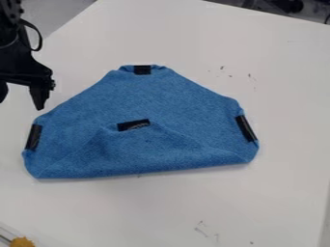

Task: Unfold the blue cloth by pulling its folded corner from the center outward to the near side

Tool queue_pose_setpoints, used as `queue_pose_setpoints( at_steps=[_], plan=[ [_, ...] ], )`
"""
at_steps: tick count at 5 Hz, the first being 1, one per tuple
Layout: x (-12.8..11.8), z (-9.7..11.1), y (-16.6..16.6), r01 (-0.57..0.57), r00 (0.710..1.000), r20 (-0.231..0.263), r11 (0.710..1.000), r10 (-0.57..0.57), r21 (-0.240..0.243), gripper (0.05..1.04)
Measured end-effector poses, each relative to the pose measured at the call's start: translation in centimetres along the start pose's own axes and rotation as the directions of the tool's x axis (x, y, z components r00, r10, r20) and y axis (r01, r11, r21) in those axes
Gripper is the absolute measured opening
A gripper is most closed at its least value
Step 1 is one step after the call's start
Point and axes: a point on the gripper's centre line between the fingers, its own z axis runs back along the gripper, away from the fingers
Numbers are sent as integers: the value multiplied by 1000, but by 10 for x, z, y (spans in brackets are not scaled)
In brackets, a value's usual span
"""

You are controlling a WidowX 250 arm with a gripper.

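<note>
Cloth lies on the white table, near corner folded inward, which puts its black patch around the middle. My gripper hangs by the cloth's left side in view, fingers apart, holding nothing. Lower left, something orange; whether a container holds it, I can't tell.

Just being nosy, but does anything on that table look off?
The blue cloth isn't flat: its near corner is folded in toward the middle. Small dark marks spoil the white table, beyond the cloth and in front.
</note>
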Motion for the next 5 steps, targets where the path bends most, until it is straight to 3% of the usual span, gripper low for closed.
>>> queue_pose_setpoints(
  at_steps=[1, 2, 3, 4, 5],
  plan=[
    [-4, -6, -3, -1, 1000, -26, 1000, 1, -9, 1000],
    [-4, -2, -28, -10, 999, -38, 999, 8, -50, 1000],
    [-1, 11, -60, -5, 1000, 7, 996, 6, -88, 1000],
    [0, 10, -93, 20, 999, 37, 989, -14, -150, 1000],
    [4, -1, -127, 83, 996, 35, 977, -78, -197, 1000]
  ],
)
